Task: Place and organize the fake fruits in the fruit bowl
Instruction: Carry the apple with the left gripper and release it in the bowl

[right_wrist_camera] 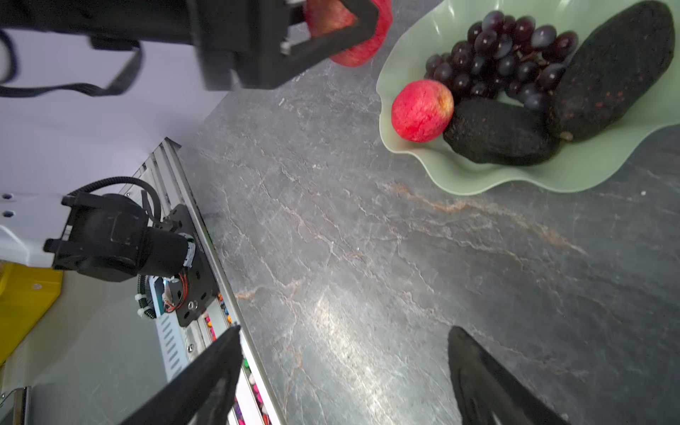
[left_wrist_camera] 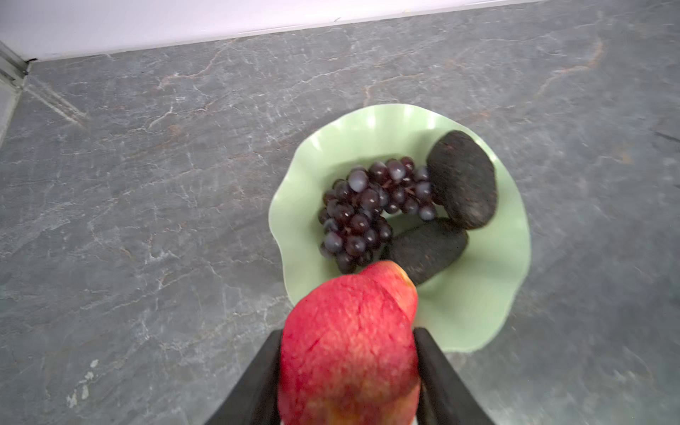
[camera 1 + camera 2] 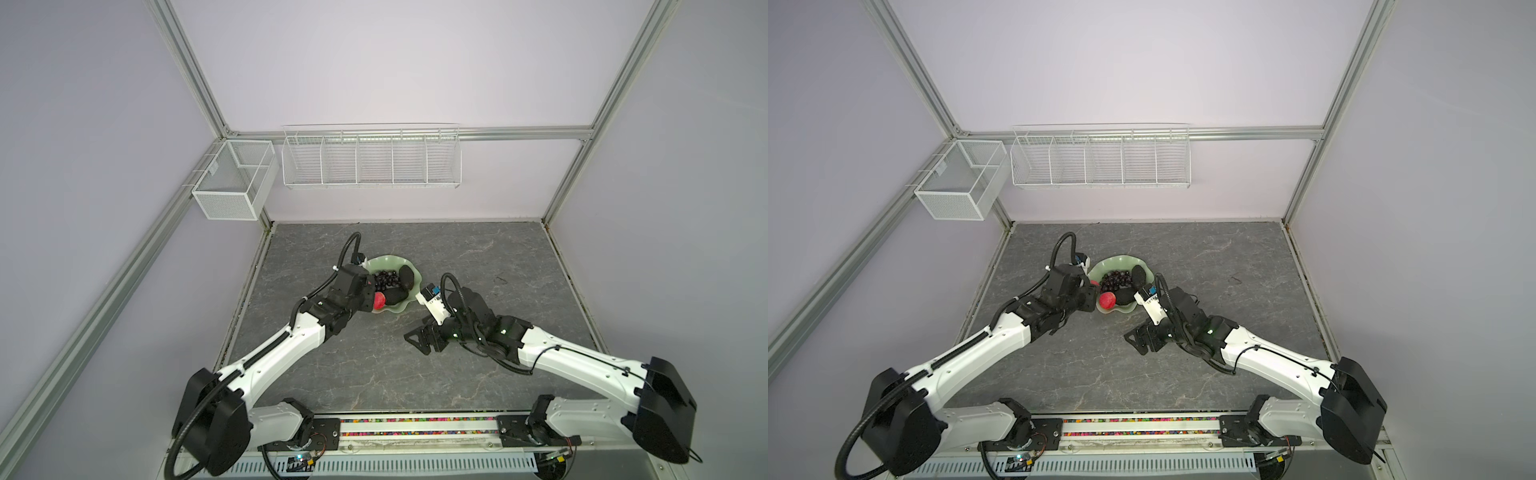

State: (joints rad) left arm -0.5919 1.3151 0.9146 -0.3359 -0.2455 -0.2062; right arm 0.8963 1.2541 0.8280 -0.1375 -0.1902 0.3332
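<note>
R gripper sat nearest base: jaws wide, empty, over grey marbled tabletop, short of the bowl. L gripper was clamped partway shut on a small red apple, held just outside the L side of the pale green wavy-rimmed bowl, not touching it afaict. Bowl lay straight ahead of L jaws, so L arm was closer for the drop; apple near-round, orientation n/a. Inside: 2nd red apple touching a dark rough oval avocado, purple grape bunch mid, other avocado farthest.
</note>
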